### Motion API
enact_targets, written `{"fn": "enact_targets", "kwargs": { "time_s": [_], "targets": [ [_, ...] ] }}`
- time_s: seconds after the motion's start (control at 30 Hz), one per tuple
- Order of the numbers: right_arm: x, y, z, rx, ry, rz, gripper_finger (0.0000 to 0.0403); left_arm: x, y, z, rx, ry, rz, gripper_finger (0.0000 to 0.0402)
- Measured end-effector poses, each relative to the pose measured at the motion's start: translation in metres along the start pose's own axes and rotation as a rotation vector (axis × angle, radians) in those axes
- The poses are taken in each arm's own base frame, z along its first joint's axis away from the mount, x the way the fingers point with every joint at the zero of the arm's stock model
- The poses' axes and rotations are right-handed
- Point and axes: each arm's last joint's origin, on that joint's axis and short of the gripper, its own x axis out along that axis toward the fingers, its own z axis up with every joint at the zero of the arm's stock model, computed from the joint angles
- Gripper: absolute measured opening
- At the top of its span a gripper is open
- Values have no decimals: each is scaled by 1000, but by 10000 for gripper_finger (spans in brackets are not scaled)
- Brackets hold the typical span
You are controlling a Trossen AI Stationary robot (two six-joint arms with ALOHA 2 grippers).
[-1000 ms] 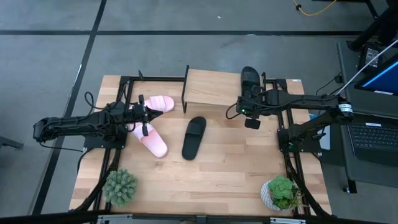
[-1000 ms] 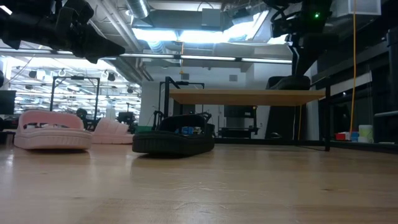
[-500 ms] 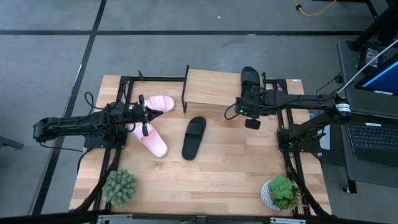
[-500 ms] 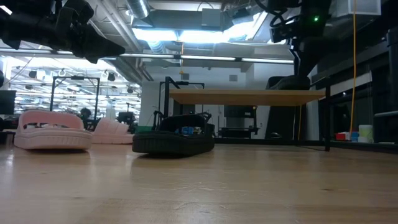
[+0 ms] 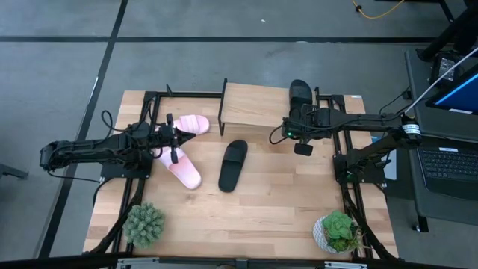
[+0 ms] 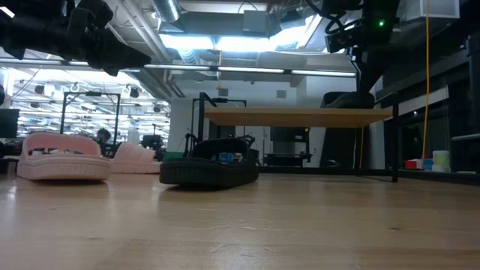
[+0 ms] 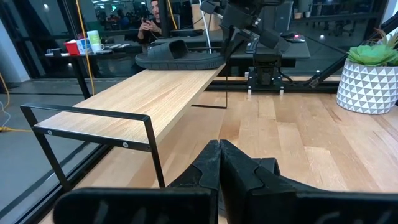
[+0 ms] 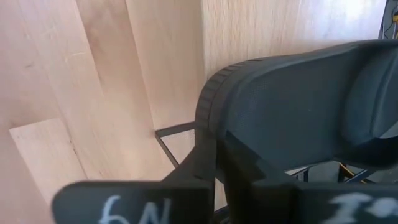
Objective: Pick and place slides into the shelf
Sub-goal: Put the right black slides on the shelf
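Black slide (image 5: 300, 93) found on shelf (image 5: 254, 108), right end
Hovered beside it with right gripper (image 5: 302, 116) closed, empty; best lifted clear before reaching for tabletop black slide (image 5: 233, 164); left gripper (image 5: 173, 138) closed over pink slides (image 5: 193, 123)

A robotics lab or open workshop hall. Light-wood counter (image 5: 246, 202) bolted onto black metal frames, standing on a grey floor (image 5: 224, 45) crossed by dark tape lines. Laptop (image 5: 448, 166) on a side stand to the right, yellow cable (image 5: 381, 11) trailing at the far side. Beyond the counter, exposed ceiling ducts (image 6: 225, 19) and strip lights, rows of similar metal rigs (image 6: 90, 105) far left. Glass partitions, a seated person (image 7: 151, 15) and cups (image 7: 93, 42) on a far desk. Potted plants (image 5: 144, 223) as props.
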Motion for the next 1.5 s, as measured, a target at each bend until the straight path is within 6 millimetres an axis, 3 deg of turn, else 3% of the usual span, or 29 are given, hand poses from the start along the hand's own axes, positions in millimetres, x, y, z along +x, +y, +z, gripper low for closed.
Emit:
{"fn": "enact_targets", "kwargs": {
  "time_s": [0.27, 0.6, 1.0, 1.5],
  "targets": [
    [-1, -1, -1, -5, 13, -16, 6, 0, 0, 0, 0, 0, 1, 0],
    [-16, -9, -3, 37, 34, -19, 6, 0, 0, 0, 0, 0, 0, 0],
    [-17, -8, -7, 14, 69, 16, 6, 0, 0, 0, 0, 0, 0, 0],
    [-17, -7, -8, 43, 88, 76, 54, 0, 0, 0, -2, 0, 0, 0]
  ]
}}
